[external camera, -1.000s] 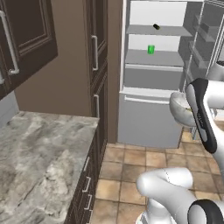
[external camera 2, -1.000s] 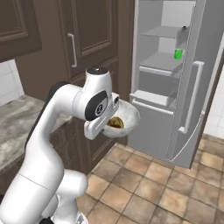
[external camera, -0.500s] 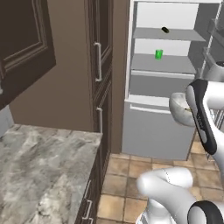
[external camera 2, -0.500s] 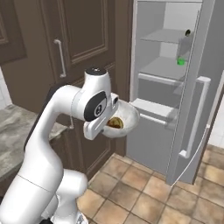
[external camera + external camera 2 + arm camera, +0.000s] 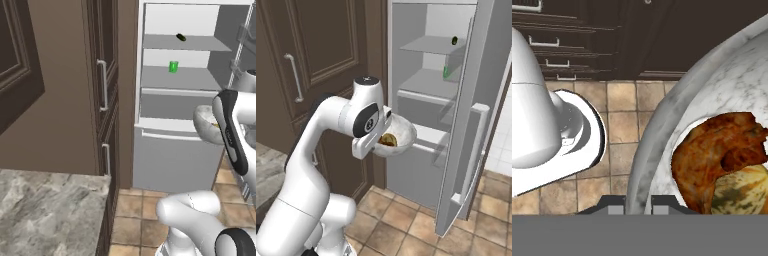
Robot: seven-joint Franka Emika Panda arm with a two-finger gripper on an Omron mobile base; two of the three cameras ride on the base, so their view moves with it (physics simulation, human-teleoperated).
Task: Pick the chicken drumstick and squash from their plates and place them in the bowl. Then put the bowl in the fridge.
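Gripper clamped on bowl rim, open fridge ahead, door alongside

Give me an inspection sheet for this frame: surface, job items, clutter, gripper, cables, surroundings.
Surface: marble counter, bare where visible.
Job items: bowl held in the air before the open fridge; drumstick and squash lie inside it.
Clutter: green item and dark item on the fridge shelves.
Gripper: gripper shut on the bowl's rim.
Cables: nothing seen.
Surroundings: brown cabinets, tile floor, fridge door swung open.
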